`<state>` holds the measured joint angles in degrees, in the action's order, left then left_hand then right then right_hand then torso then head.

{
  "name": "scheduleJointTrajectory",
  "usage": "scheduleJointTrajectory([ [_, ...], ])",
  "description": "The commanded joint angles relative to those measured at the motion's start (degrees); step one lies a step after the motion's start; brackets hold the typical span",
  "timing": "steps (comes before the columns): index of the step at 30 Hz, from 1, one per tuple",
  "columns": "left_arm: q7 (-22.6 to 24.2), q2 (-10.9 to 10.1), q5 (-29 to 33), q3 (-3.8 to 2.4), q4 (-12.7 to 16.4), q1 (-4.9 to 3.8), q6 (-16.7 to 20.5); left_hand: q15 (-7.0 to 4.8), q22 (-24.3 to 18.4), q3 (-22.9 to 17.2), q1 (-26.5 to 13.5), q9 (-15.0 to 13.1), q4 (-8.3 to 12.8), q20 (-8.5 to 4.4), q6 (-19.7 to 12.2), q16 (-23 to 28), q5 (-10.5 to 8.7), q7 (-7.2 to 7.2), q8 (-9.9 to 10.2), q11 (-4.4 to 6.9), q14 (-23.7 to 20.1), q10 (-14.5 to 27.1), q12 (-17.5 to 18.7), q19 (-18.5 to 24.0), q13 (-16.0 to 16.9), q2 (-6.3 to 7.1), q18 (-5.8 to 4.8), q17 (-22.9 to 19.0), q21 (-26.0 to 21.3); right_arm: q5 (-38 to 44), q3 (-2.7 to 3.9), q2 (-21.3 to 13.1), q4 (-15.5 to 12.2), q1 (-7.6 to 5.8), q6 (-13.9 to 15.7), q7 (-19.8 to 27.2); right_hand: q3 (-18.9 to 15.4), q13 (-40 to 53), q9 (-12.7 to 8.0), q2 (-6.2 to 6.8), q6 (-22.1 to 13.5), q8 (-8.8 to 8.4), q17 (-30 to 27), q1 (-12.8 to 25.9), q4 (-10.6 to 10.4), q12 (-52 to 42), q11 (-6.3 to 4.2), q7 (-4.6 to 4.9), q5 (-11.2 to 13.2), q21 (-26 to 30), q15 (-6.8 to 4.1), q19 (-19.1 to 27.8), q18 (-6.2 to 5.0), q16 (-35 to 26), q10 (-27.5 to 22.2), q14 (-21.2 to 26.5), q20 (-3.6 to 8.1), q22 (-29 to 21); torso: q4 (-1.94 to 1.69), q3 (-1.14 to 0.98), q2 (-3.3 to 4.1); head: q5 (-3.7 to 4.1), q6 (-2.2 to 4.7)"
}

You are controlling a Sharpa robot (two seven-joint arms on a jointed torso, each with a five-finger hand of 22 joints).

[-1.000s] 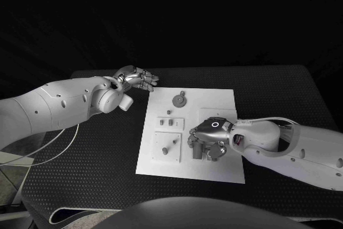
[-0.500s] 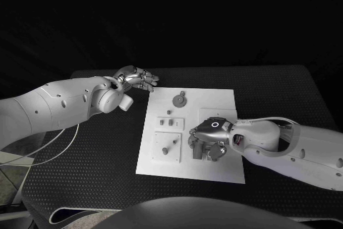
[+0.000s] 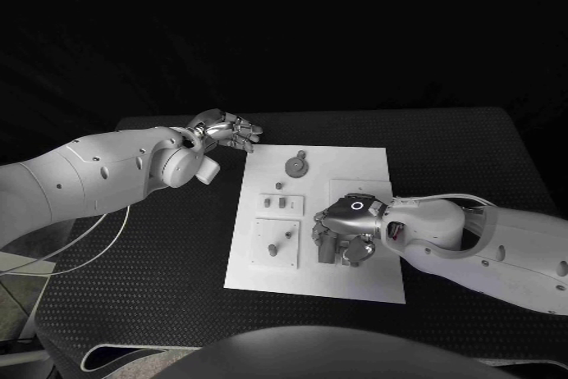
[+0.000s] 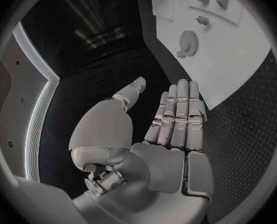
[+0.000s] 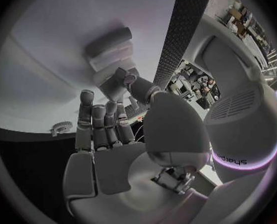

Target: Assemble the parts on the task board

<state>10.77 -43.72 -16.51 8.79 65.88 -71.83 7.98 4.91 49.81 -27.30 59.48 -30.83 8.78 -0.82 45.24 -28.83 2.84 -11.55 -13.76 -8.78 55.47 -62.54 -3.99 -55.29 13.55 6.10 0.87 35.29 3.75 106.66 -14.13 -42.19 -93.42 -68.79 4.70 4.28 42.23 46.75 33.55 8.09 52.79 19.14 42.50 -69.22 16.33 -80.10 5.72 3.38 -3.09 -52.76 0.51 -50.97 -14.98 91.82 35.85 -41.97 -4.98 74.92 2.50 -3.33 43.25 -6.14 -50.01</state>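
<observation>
White task board (image 3: 355, 162) with small grey parts (image 3: 297, 163) on a black table (image 3: 461, 149) (covered in tiny bumpy dots). White arms, shiny silver left hand (image 3: 227, 130) and right hand (image 3: 340, 235), a little glowing ring on the right one.

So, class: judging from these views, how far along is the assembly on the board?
Done: a gear sits on the task board.
In hand: the right hand is above the board's near-right part; its grip is hidden.
Left: the left hand hovers open off the board.
</observation>
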Motion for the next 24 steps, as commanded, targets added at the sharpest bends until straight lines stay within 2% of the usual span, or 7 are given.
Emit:
scheduleJointTrajectory([
  [1, 0.22, 0.03, -0.27, -0.01, 0.02, 0.03, -0.95, -0.01, -0.07, -0.02, -0.74, 0.05, -0.45, 0.04, -0.50, 0.28, 0.18, -0.58, 0.15, -0.01, 0.30, 0.31, 0.07, 0.22, -0.09, 0.04, 0.35, 0.09, 0.28, -0.65, -0.03, 0.03, -0.07, 0.13, 1.34, 0.95, 0.11, -0.09, 0.08, -0.77, 3.76, 0.07, -0.09, 0.64, -0.30, -0.30, -0.05, 2.13, 0.05, -0.27, 0.16, -0.59, -0.02, 0.29, 0.34, -0.43, 0.00, 0.78, -0.01, 0.01, 0.01, 0.00, 0.01],
  [5, 0.23, 0.03, -0.27, -0.01, 0.04, 0.04, -1.01, -0.01, -0.07, -0.01, -0.75, 0.05, -0.48, 0.04, -0.51, 0.29, 0.18, -0.58, 0.14, -0.02, 0.30, 0.32, 0.07, 0.22, -0.09, 0.04, 0.35, 0.11, 0.28, -0.98, -0.03, -0.13, -0.08, 0.13, 1.73, 1.07, 0.20, -0.16, 0.05, -0.96, 4.00, 0.07, -0.14, 0.82, -0.36, -0.32, -0.07, 2.14, 0.05, -0.28, 0.14, -0.63, -0.02, 0.32, 0.35, -0.46, 0.03, 0.76, 0.01, 0.01, -0.01, -0.02, 0.01],
  [7, 0.25, 0.03, -0.27, -0.01, 0.00, 0.07, -1.05, -0.01, -0.07, -0.01, -0.76, 0.05, -0.48, 0.04, -0.52, 0.30, 0.18, -0.58, 0.14, -0.02, 0.30, 0.32, 0.07, 0.23, -0.09, 0.04, 0.35, 0.11, 0.28, -1.67, -0.02, -0.31, -0.15, 0.13, 1.94, 1.17, 0.22, -0.19, 0.03, -1.02, 4.04, 0.04, -0.16, 0.92, -0.40, -0.34, -0.07, 2.15, 0.05, -0.29, 0.13, -0.64, -0.02, 0.33, 0.36, -0.46, 0.04, 0.76, -0.01, 0.01, 0.00, 0.25, 0.01],
  [11, 0.27, 0.03, -0.27, -0.01, -0.04, 0.15, -0.98, -0.01, -0.08, 0.01, -0.77, 0.05, -0.51, 0.04, -0.54, 0.31, 0.18, -0.59, 0.14, -0.02, 0.29, 0.34, 0.07, 0.23, -0.10, 0.03, 0.35, 0.12, 0.28, -1.75, -0.02, -0.48, -0.32, 0.11, 2.25, 1.11, 0.30, -0.27, -0.07, -1.25, 4.06, -0.11, -0.20, 1.23, -0.59, -0.39, -0.08, 2.24, 0.05, -0.33, 0.10, -0.75, -0.02, 0.40, 0.38, -0.51, 0.08, 0.75, -0.06, 0.00, -0.02, -0.18, 0.01],
  [14, 0.23, 0.01, -0.27, -0.01, -0.04, 0.15, -0.99, -0.01, -0.08, 0.02, -0.78, 0.05, -0.52, 0.04, -0.55, 0.32, 0.18, -0.59, 0.14, -0.02, 0.29, 0.35, 0.07, 0.23, -0.10, 0.03, 0.35, 0.14, 0.28, -1.75, -0.02, -0.52, -0.40, 0.10, 2.27, 1.15, 0.33, -0.29, -0.07, -1.20, 4.19, -0.10, -0.21, 1.23, -0.53, -0.42, -0.09, 2.23, 0.05, -0.35, 0.09, -0.77, -0.02, 0.44, 0.38, -0.53, 0.11, 0.76, -0.03, 0.07, -0.01, -0.07, 0.01],
  [24, 0.19, 0.01, -0.27, -0.01, -0.01, 0.15, -1.01, -0.01, -0.09, 0.05, -0.80, 0.05, -0.58, 0.04, -0.59, 0.36, 0.18, -0.60, 0.14, -0.03, 0.29, 0.38, 0.08, 0.25, -0.12, 0.05, 0.35, 0.18, 0.28, -1.82, -0.01, -0.98, -0.94, -0.43, 2.09, 1.08, 0.48, -0.38, -0.10, -1.06, 4.45, -0.13, -0.25, 1.08, -0.19, -0.51, -0.12, 2.19, 0.05, -0.41, 0.04, -0.80, -0.02, 0.53, 0.37, -0.53, 0.23, 0.78, 0.02, 0.03, -0.01, -0.09, 0.01],
])
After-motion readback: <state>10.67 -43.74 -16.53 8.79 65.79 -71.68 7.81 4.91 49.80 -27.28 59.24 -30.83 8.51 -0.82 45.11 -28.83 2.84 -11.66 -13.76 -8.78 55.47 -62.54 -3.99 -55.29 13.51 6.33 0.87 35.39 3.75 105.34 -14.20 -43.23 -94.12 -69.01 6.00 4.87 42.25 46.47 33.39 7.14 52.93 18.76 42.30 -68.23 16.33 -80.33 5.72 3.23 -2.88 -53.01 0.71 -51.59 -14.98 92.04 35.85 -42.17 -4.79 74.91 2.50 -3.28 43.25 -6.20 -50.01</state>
